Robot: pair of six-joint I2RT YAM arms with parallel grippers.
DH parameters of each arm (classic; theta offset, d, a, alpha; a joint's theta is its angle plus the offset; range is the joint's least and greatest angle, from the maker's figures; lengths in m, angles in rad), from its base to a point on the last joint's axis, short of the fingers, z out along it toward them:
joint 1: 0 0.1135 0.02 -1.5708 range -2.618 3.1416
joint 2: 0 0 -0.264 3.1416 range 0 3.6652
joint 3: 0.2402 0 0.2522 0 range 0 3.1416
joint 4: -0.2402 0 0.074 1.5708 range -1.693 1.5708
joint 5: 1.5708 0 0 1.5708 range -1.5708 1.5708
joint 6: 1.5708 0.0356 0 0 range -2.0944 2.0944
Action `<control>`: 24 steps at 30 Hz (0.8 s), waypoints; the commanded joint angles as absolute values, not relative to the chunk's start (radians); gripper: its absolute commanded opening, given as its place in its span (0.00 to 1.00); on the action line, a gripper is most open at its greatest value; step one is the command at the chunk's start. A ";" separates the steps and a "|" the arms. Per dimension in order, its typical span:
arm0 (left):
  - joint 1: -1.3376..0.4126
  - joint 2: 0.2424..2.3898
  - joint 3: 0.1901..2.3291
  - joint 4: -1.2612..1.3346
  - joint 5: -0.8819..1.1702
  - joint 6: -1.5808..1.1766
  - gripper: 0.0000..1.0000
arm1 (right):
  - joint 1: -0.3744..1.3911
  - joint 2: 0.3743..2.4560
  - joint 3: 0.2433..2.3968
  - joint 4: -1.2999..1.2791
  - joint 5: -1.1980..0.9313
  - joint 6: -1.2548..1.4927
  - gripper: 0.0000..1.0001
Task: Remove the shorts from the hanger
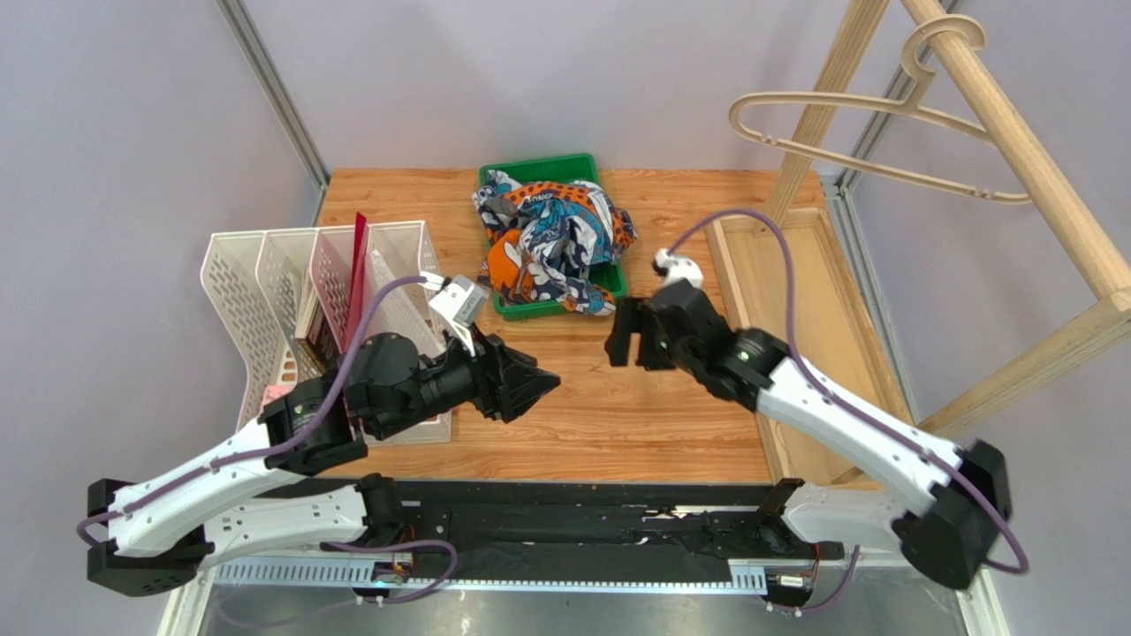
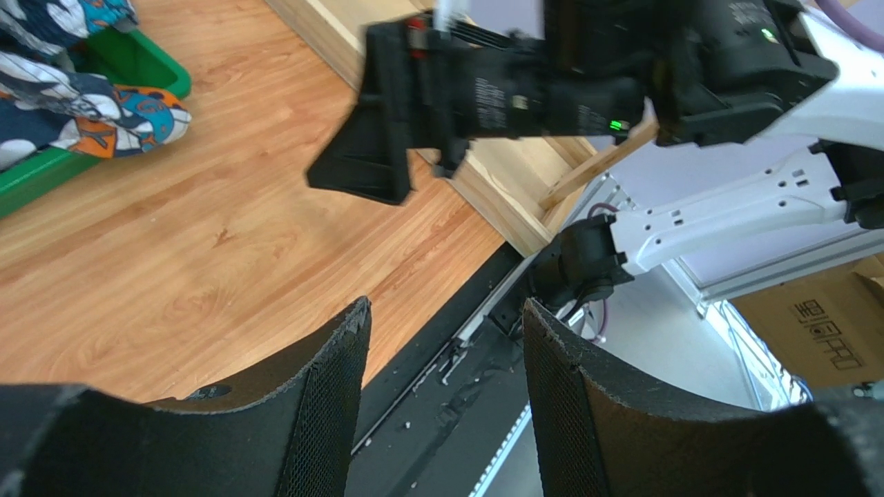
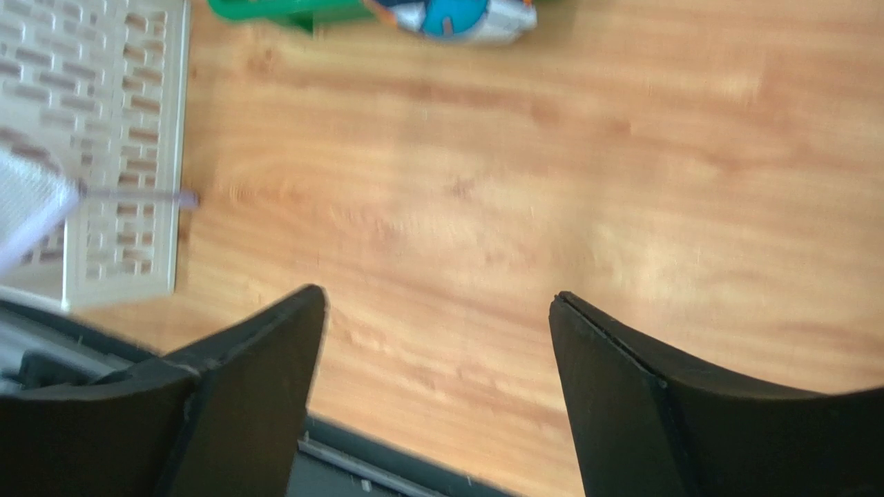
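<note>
well, the shorts (image 1: 551,245) lie crumpled in a heap in the green tray (image 1: 538,172) at the far middle of the table (image 1: 624,424), with some cloth spilling over the tray's right and near rims. they are off the hanger (image 1: 830,97), which hangs bare by its rounded hook from the slanting wooden rack beam (image 1: 1022,133) at the far right, well apart from the tray.

the right gripper (image 1: 631,338) hovers above the wood just near and right of the tray, close to the shorts but not touching them. its wrist view shows both fingers spread wide with only bare table between them, and a corner of the patterned cloth at the far edge. nothing is held.

the left gripper (image 1: 531,384) hangs over the near middle of the table, pointing right toward the other claw, the two close but apart. its fingers stand parted too, and its own camera sees the table edge and the black rail through the gap.

behind the left arm, at the left side of the table, stands a white slotted file rack (image 1: 266,292) with a red sheet (image 1: 356,265) upright in one of its compartments.
</note>
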State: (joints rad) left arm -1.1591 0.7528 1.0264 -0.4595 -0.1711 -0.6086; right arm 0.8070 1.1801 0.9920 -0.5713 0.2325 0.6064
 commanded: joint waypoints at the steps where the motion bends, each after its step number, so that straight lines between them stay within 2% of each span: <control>1: -1.163 0.765 0.985 -0.368 -0.140 -0.638 0.61 | 0.837 0.899 0.818 -0.401 0.121 0.675 0.86; 6: -1.164 0.764 0.890 -0.272 -0.097 -0.704 0.61 | 0.857 0.688 0.672 -0.419 0.149 0.724 0.89; 7: -1.161 0.759 0.856 -0.253 -0.083 -0.715 0.60 | 0.856 0.672 0.664 -0.429 0.161 0.726 0.89; 8: -1.161 0.756 0.839 -0.236 -0.078 -0.725 0.60 | 0.859 0.655 0.655 -0.437 0.170 0.732 0.94; 10: -1.163 0.738 0.792 -0.201 -0.072 -0.752 0.60 | 0.859 0.625 0.627 -0.434 0.173 0.741 0.95; 24: -1.158 0.523 0.557 -0.109 -0.083 -0.868 0.61 | 0.857 0.594 0.522 -0.333 0.101 0.798 0.95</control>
